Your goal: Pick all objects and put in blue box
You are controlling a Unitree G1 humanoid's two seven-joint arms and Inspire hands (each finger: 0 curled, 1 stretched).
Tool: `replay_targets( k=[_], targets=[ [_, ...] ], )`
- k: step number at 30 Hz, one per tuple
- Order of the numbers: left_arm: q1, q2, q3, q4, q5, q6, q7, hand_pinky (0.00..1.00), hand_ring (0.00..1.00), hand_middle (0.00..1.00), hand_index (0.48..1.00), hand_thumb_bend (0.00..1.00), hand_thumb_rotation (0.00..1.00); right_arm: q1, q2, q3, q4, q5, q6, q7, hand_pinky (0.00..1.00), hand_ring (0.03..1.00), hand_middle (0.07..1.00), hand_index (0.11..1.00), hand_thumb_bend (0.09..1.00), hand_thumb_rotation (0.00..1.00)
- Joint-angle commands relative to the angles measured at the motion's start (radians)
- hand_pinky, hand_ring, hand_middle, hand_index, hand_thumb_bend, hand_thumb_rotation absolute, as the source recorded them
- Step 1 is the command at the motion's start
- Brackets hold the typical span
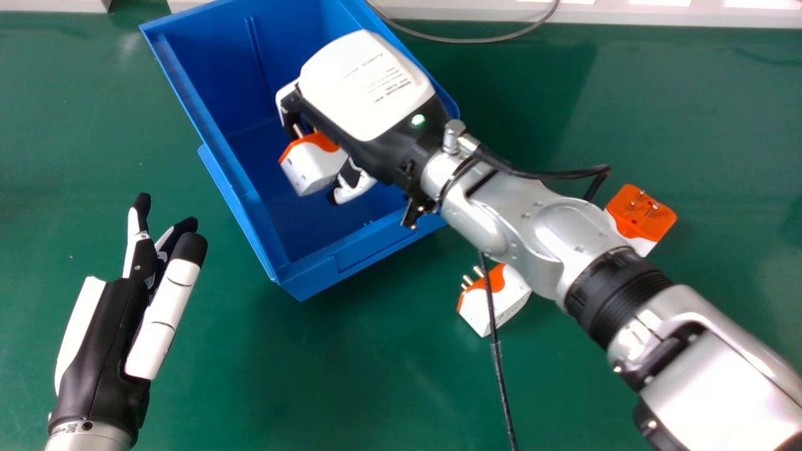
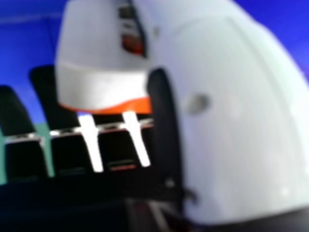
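Head view: right hand (image 1: 366,88) pinches a white-and-orange plastic plug adapter (image 1: 311,166) over the open blue plastic box (image 1: 313,275), presumably for release inside; prongs face the fingers. Left hand (image 1: 103,351) idle, lower left, fingers extended. Second adapter (image 1: 510,300) near box, third adapter (image 1: 642,216) farther right.

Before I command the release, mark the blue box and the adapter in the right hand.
Blue box (image 1: 319,272): head view, outer face of near wall.
Held adapter (image 1: 310,169): head view, on its white body.
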Motion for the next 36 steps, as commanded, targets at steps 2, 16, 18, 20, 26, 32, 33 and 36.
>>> replay_targets(
  k=[2, 16, 18, 20, 26, 32, 33, 36],
  targets=[
    [0.005, -0.002, 0.001, -0.026, -0.009, -0.012, 0.001, 0.89, 0.92, 0.94, 0.922, 0.75, 0.97, -0.061, 0.029, 0.002, 0.046, 0.03, 0.02, -0.017, 0.35, 0.427, 0.493, 0.453, 0.499, 0.0],
    [-0.002, 0.002, -0.002, -0.022, 0.002, -0.018, 0.004, 0.86, 0.9, 0.92, 0.91, 0.75, 0.94, -0.019, 0.04, 0.026, 0.048, 0.084, 0.073, 0.044, 0.84, 0.991, 0.992, 0.965, 0.846, 0.16],
    [-0.003, 0.003, -0.001, -0.019, 0.004, -0.022, 0.004, 0.86, 0.9, 0.92, 0.909, 0.75, 0.94, -0.015, 0.036, 0.029, 0.033, 0.087, 0.078, 0.047, 0.86, 0.997, 0.998, 0.974, 0.858, 0.16],
    [-0.005, 0.005, -0.001, -0.019, 0.007, -0.022, 0.005, 0.86, 0.9, 0.92, 0.908, 0.76, 0.94, -0.01, 0.033, 0.027, 0.022, 0.094, 0.078, 0.05, 0.86, 0.999, 0.999, 0.977, 0.86, 0.17],
    [-0.012, 0.002, -0.005, -0.02, 0.015, -0.019, 0.009, 0.85, 0.9, 0.92, 0.905, 0.75, 0.94, 0.017, 0.028, 0.015, -0.004, 0.12, 0.076, 0.035, 0.89, 1.0, 1.0, 0.983, 0.859, 0.17],
    [-0.022, 0.003, -0.006, -0.005, 0.024, -0.03, 0.015, 0.85, 0.9, 0.92, 0.903, 0.74, 0.94, 0.084, -0.01, 0.004, -0.098, 0.14, 0.07, 0.024, 0.89, 1.0, 1.0, 0.985, 0.827, 0.15],
    [-0.022, 0.003, -0.006, -0.002, 0.025, -0.032, 0.015, 0.85, 0.89, 0.92, 0.903, 0.74, 0.94, 0.098, -0.022, 0.003, -0.124, 0.14, 0.068, 0.027, 0.89, 1.0, 1.0, 0.984, 0.819, 0.13],
    [-0.025, 0.003, -0.006, -0.002, 0.029, -0.033, 0.015, 0.84, 0.89, 0.92, 0.902, 0.74, 0.93, 0.142, -0.075, 0.001, -0.226, 0.135, 0.066, 0.053, 0.89, 1.0, 1.0, 0.986, 0.789, 0.1]
  ],
)
